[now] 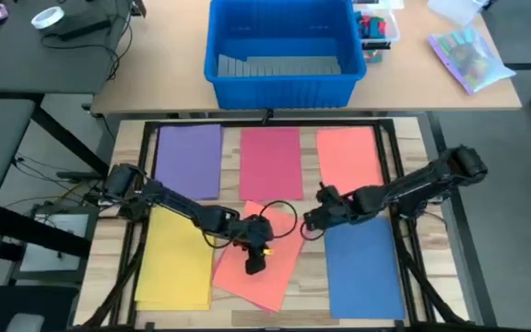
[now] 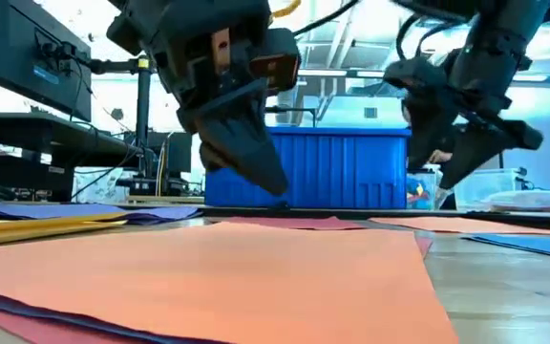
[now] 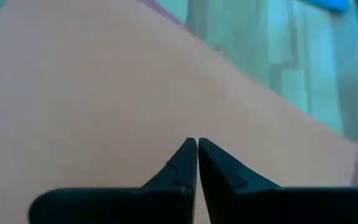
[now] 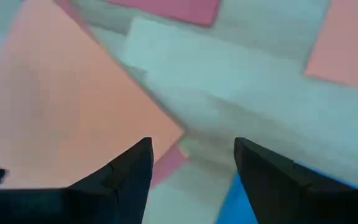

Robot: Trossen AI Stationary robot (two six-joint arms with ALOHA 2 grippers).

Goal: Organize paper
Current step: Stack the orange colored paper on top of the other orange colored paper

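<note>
You are seeing six paper spots on tabletop (image 1: 413, 304): purple sheet (image 1: 190, 159), pink sheet (image 1: 271, 162), orange sheet (image 1: 348, 155), yellow stack (image 1: 173, 263), blue sheet (image 1: 362, 267), tilted orange sheet (image 1: 270, 272) lying at 6 o'clock. Left hand (image 1: 253, 262), fingers pressed together, hovering above it. Right hand (image 1: 310, 224) hovering spread at centre.
</note>
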